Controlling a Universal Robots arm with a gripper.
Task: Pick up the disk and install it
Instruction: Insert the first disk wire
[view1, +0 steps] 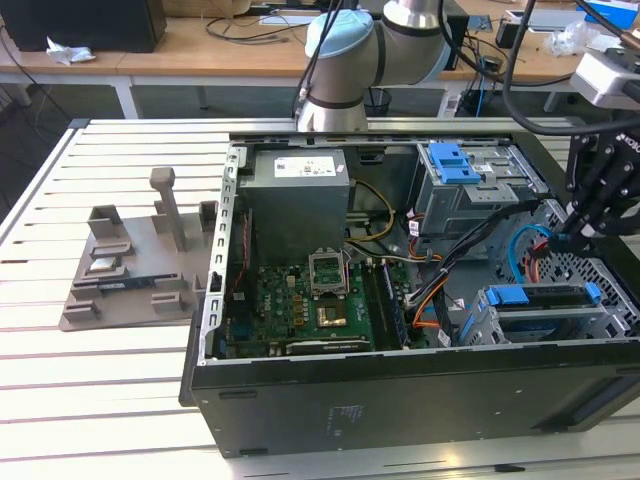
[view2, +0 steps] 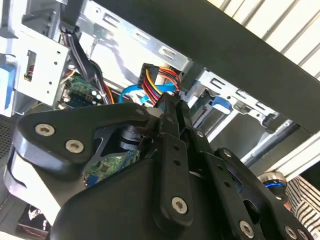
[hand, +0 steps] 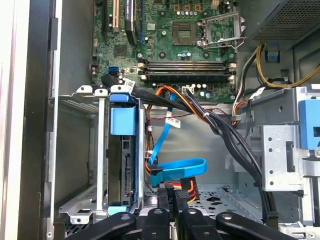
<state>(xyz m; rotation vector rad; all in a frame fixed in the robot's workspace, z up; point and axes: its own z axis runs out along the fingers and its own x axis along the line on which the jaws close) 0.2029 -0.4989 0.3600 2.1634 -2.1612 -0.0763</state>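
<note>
**Disk sits in the lower cage; gripper low among the cables**

In the exterior view the open computer case (view1: 400, 400) lies on the slatted table (view1: 100, 390). You'll find the disk (view1: 540, 297) at about 4 o'clock inside the case, lying in the grey drive cage (view1: 478, 322) with its blue rail showing along the upper edge. In the first wrist view the disk (hand: 123, 165) stands edge-on inside that cage (hand: 80, 150), with a blue tab at each end.

Your gripper (view1: 565, 238) is at 3 o'clock in the case, reaching down just above the disk's cage. In both wrist views its fingers (view2: 170, 130) are pressed close together. Something is most likely pinched between them. The tips (hand: 172, 199) are right beside a connector with red, yellow and black wires (hand: 184, 187), and a flat blue cable (hand: 180, 167) loops just past it. They are apart from the disk.

The motherboard (view1: 300, 305) fills 8 o'clock of the case, the grey power supply (view1: 298, 200) sits at 11 o'clock, and a second cage with a blue latch (view1: 455, 165) is at 1 o'clock. A grey fixture (view1: 130, 265) rests on the table outside the case, at 9 o'clock.
</note>
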